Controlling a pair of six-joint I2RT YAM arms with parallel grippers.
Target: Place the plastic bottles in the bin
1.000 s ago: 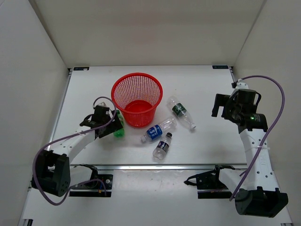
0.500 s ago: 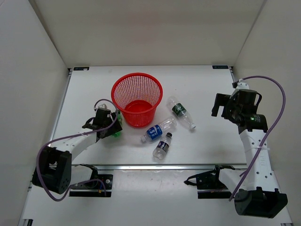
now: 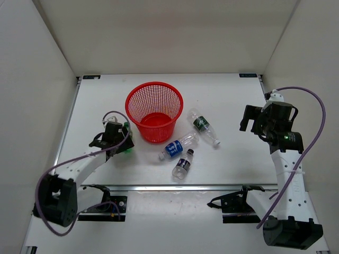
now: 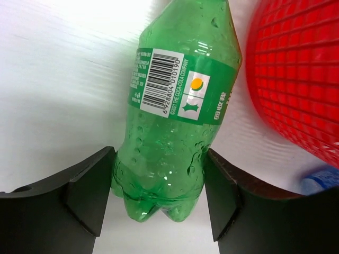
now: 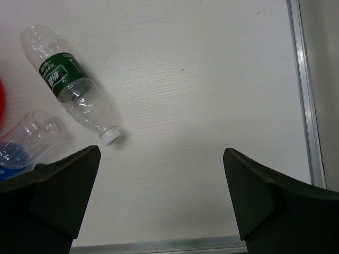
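My left pincer pinches the green bottle, barcode 6928804010190, beside the red bin; my right pincer hangs spread open.

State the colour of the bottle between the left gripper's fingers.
The bottle is green, clearest in the left wrist view.

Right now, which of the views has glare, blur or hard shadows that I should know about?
Left wrist view: green bottle sharp, barcode readable; red basket at the right edge slightly soft; table washed out white at the top. Right wrist view: even light, dark-labelled bottle sharp, faint shadow by its cap. Top view: soft even light, no hard shadows.
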